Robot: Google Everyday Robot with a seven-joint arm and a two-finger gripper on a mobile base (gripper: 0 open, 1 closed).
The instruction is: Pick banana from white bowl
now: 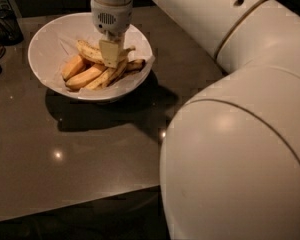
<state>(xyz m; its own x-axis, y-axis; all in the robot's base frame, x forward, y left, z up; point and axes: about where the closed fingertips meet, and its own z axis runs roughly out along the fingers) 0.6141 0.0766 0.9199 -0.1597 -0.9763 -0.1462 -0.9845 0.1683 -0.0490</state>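
Note:
The white bowl (50, 44) with its crinkled paper lining stands at the back left of the dark table. Several bananas lie in it. The speckled pale-yellow banana (90, 51) lies on top, across the plainer orange-yellow bananas (85, 76). My gripper (111, 54) reaches straight down into the bowl from above and sits right at the middle of the speckled banana, hiding part of it. The banana rests on the pile, not lifted.
My large white arm (240, 134) fills the right half of the view and hides that side of the dark table (65, 159). Dark objects (2, 29) stand at the far left edge beside the bowl. The table's front edge runs along the bottom left.

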